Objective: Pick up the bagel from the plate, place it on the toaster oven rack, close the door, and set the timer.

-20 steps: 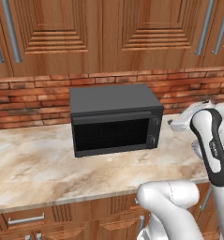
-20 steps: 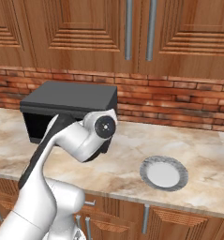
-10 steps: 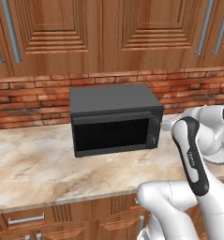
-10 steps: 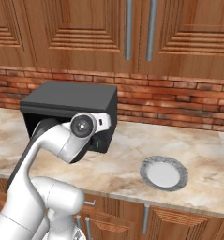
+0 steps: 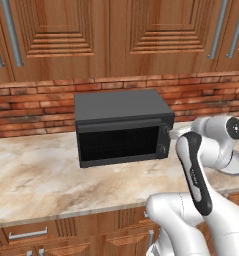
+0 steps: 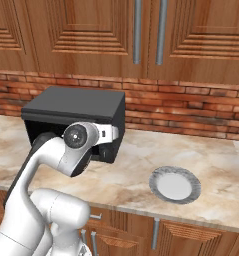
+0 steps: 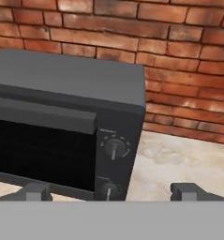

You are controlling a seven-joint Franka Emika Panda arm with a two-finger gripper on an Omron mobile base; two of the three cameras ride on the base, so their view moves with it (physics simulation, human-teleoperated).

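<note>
Door shut; plate seemingly bare.

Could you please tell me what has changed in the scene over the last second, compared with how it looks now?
The arm has swung left, across toward the front of the toaster oven. The gripper is open and empty, with the oven's two knobs ahead of it. Nothing was gripped or released. The door stays shut, the plate stays where it was on the counter, and the base has not moved.

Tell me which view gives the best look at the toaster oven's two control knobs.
Hand view: both knobs sit close and sharp on the toaster oven's right panel, one above the other. The left base view shows them small; in the right base view the arm mostly hides the oven front.
</note>
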